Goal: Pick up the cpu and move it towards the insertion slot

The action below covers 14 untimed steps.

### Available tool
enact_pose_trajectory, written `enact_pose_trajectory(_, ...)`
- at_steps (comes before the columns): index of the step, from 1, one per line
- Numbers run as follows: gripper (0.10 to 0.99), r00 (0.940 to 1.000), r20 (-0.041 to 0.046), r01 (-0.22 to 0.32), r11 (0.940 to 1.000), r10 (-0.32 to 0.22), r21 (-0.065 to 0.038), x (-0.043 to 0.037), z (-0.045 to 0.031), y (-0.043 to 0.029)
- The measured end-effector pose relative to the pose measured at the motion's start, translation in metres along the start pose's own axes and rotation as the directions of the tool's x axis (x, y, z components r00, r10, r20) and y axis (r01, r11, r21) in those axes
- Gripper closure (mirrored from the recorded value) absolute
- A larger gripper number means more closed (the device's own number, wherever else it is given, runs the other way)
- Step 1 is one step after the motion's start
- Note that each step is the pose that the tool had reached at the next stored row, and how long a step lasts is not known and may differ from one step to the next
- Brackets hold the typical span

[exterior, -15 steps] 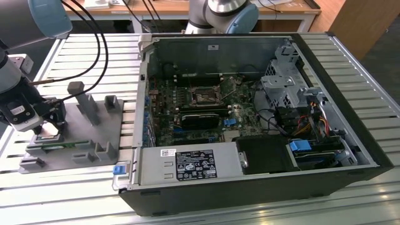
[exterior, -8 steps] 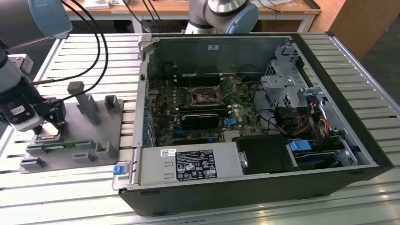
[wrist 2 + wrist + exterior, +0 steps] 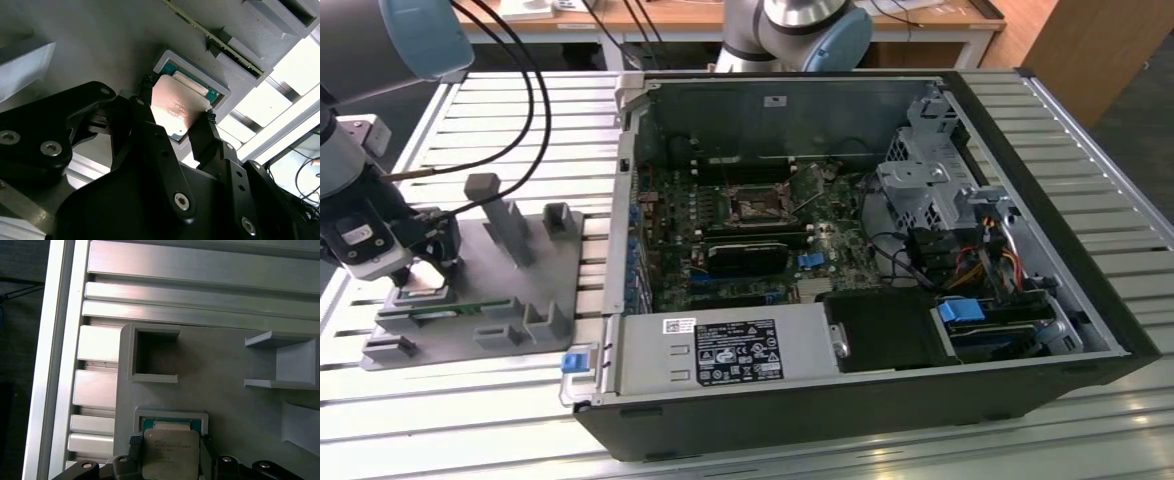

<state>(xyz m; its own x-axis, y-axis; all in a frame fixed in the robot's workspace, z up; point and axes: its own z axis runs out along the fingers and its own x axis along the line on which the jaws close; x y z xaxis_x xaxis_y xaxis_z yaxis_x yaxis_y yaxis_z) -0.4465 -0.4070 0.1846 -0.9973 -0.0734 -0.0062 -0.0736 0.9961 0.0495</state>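
Note:
The cpu (image 3: 176, 107) is a flat square chip with a silvery top. It sits just over a green-lined square pocket (image 3: 172, 421) of the grey holder plate (image 3: 520, 285) at the exterior view's left. My gripper (image 3: 176, 109) is down on it, with one dark finger against each of two opposite edges (image 3: 171, 454). In the exterior view the gripper (image 3: 422, 283) hangs over the plate's left part. The insertion slot (image 3: 754, 207) is a small dark square socket with a metal frame on the board inside the open computer case, far from the gripper.
The black computer case (image 3: 854, 400) lies open on a slatted metal table (image 3: 480, 420). The holder plate carries raised grey posts (image 3: 500, 215), an empty square pocket (image 3: 152, 355) and a long green circuit strip (image 3: 215, 41). Cables (image 3: 520, 90) hang behind the arm.

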Motion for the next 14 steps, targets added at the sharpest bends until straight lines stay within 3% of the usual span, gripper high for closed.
enact_pose_trajectory(14,0.545,1.0000,-0.0003,-0.002,1.0000,0.002,0.000,0.0000,-0.0101,0.0005)
